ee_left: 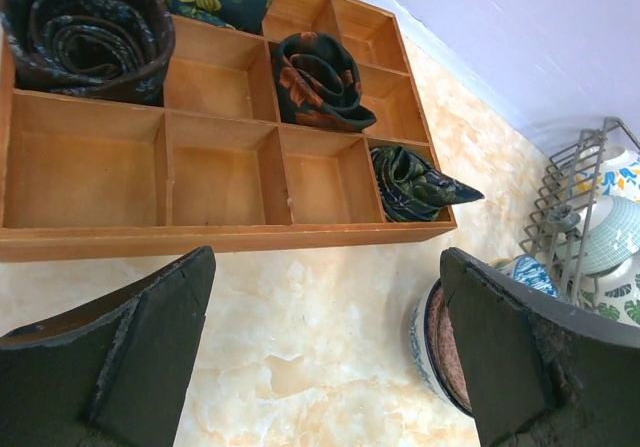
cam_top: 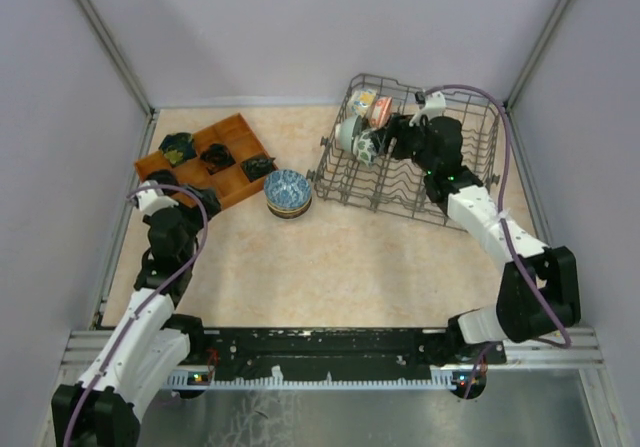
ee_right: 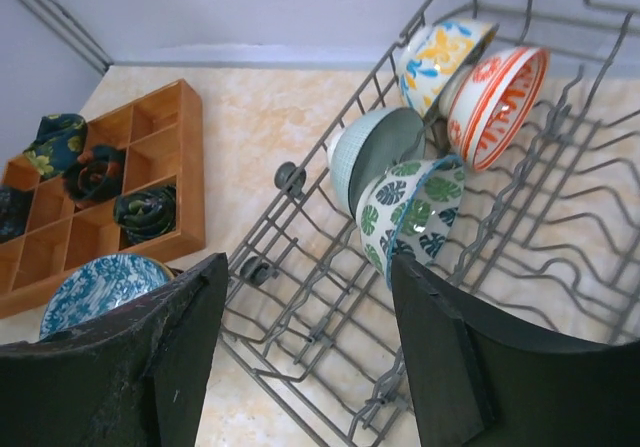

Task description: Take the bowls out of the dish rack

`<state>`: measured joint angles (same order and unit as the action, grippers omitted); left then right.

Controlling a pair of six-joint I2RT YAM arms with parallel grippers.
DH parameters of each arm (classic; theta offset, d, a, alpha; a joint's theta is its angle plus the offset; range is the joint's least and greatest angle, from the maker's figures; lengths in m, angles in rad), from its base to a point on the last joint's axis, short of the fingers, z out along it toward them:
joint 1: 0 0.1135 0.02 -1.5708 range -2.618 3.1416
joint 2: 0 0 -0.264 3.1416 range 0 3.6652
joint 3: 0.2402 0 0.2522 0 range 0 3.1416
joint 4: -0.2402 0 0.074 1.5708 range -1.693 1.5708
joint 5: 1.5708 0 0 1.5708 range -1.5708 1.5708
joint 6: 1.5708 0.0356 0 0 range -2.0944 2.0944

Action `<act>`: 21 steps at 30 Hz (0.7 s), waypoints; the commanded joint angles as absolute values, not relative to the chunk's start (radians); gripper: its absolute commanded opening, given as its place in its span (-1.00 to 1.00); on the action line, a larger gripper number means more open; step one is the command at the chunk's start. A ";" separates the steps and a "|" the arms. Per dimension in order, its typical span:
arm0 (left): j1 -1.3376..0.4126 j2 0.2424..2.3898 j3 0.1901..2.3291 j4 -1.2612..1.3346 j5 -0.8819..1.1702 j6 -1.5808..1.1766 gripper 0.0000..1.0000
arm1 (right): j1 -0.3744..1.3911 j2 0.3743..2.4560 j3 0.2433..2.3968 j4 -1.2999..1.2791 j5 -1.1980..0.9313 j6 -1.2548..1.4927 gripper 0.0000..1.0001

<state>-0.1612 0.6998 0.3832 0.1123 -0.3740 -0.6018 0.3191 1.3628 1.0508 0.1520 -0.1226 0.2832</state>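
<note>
Beige marbled tabletop (cam_top: 340,267) enclosed by plain pale lilac walls (cam_top: 300,27) with grey metal corner posts (cam_top: 105,37), evenly lit.

The grey wire dish rack (cam_top: 400,189) holds four bowls on edge in its far-left corner: green-leaf bowl (ee_right: 410,212), pale teal bowl (ee_right: 372,152), yellow-blue bowl (ee_right: 440,57), orange-patterned bowl (ee_right: 497,92). A blue-white stack of bowls (cam_top: 288,192) sits just left of the rack.

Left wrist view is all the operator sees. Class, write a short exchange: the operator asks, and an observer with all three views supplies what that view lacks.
Operator: How many bowls are in the dish rack?
Observer: Four: yellow-blue bowl, orange-patterned bowl, pale teal bowl, green leaf bowl.
Operator: Where is the right gripper?
Observer: Open and empty, above the dish rack's floor, just short of the green leaf bowl.
</note>
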 commanded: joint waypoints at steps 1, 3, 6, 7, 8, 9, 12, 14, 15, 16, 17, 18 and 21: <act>-0.156 0.724 0.366 0.196 -0.328 -0.614 0.99 | 0.228 1.452 0.989 0.405 -0.320 0.430 0.33; -0.156 0.740 0.363 0.209 -0.322 -0.615 0.99 | 0.196 1.504 0.974 0.482 -0.367 0.473 0.33; -0.156 0.756 0.362 0.220 -0.325 -0.615 0.99 | 0.166 1.584 0.979 0.570 -0.419 0.516 0.33; -0.156 0.760 0.360 0.224 -0.325 -0.615 0.99 | 0.162 1.610 0.992 0.577 -0.428 0.518 0.33; -0.156 0.764 0.359 0.229 -0.327 -0.616 0.99 | 0.161 1.634 1.005 0.581 -0.435 0.519 0.32; -0.156 0.768 0.358 0.235 -0.327 -0.617 0.99 | 0.161 1.663 1.022 0.582 -0.443 0.517 0.32; -0.156 0.783 0.357 0.247 -0.328 -0.617 0.99 | 0.160 1.743 1.064 0.590 -0.461 0.518 0.32; -0.156 0.792 0.357 0.253 -0.331 -0.615 0.99 | 0.161 1.780 1.086 0.596 -0.465 0.521 0.32; -0.156 0.796 0.358 0.256 -0.334 -0.614 0.99 | 0.161 1.797 1.093 0.603 -0.470 0.522 0.32; -0.156 0.799 0.358 0.257 -0.336 -0.613 0.99 | 0.161 1.810 1.102 0.609 -0.473 0.524 0.32; -0.156 0.803 0.359 0.262 -0.338 -0.612 0.99 | 0.161 1.830 1.112 0.612 -0.474 0.527 0.32; -0.156 0.806 0.359 0.265 -0.339 -0.612 0.99 | 0.161 1.843 1.118 0.619 -0.479 0.530 0.31; -0.156 0.819 0.360 0.274 -0.337 -0.613 0.99 | 0.161 1.874 1.136 0.629 -0.488 0.538 0.29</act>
